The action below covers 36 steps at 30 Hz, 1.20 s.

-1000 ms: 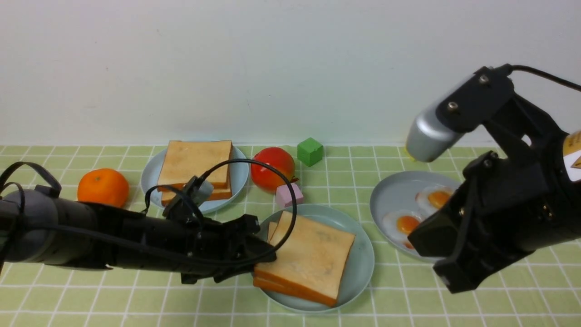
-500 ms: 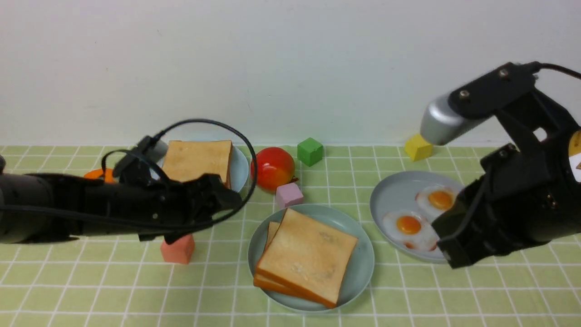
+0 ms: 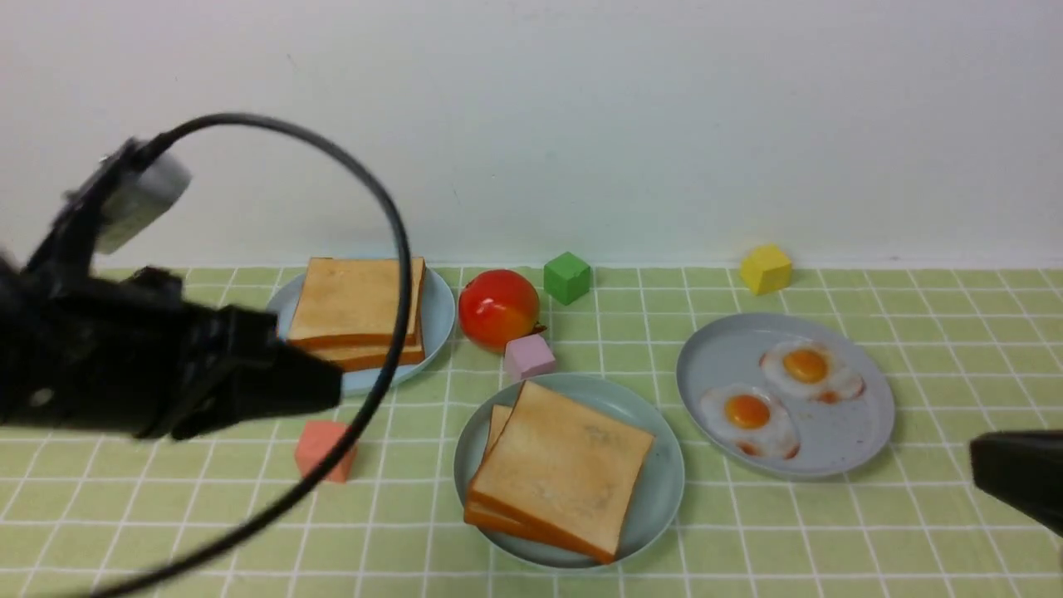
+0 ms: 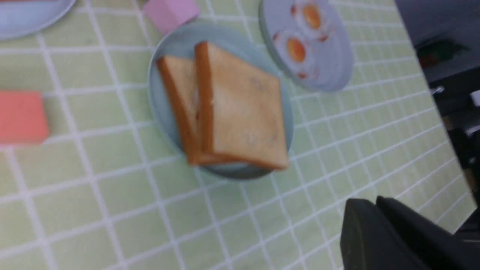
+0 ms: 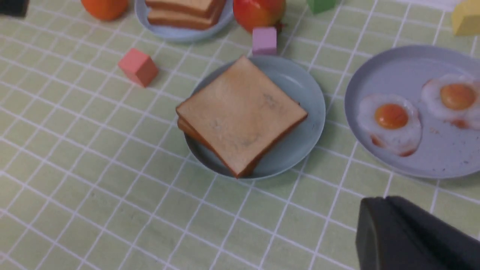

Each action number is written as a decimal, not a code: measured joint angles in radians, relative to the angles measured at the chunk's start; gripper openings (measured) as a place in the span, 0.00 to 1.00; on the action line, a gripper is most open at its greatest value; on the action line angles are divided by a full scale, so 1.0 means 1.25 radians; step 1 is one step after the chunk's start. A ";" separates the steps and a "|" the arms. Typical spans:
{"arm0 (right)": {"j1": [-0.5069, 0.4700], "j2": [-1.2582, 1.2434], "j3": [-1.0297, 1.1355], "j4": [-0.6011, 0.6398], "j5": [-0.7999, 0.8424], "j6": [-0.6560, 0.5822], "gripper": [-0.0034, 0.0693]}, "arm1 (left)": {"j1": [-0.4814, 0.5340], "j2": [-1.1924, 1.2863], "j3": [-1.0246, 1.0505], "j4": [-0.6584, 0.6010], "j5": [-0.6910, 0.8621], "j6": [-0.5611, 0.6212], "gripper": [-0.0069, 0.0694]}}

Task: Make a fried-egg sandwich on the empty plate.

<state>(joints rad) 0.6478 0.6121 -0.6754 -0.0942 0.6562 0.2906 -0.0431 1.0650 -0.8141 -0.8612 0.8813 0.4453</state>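
Overhanging the plate (image 3: 660,448) rim, the sandwich (image 3: 560,469) lies clear of both closed, empty tools.

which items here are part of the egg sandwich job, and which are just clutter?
Job:
sandwich
green plate under it
toast pile on the blue plate
two fried eggs on the grey plate

Clutter:
tomato
green cube
yellow cube
pink cube
red cube
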 joint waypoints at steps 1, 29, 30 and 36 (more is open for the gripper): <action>0.000 -0.043 0.027 -0.002 -0.018 0.007 0.09 | 0.000 -0.073 0.018 0.078 0.014 -0.078 0.07; 0.000 -0.314 0.126 -0.029 -0.036 0.017 0.14 | 0.002 -0.599 0.097 0.561 0.229 -0.570 0.07; 0.000 -0.314 0.126 -0.029 -0.036 0.017 0.14 | 0.002 -0.599 0.097 0.561 0.229 -0.570 0.07; 0.000 -0.314 0.126 -0.029 -0.035 0.017 0.15 | 0.002 -0.691 0.194 0.604 0.072 -0.559 0.07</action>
<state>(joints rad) 0.6478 0.2197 -0.5182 -0.1306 0.6127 0.3123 -0.0411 0.2013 -0.5718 -0.1063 0.9711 -0.2539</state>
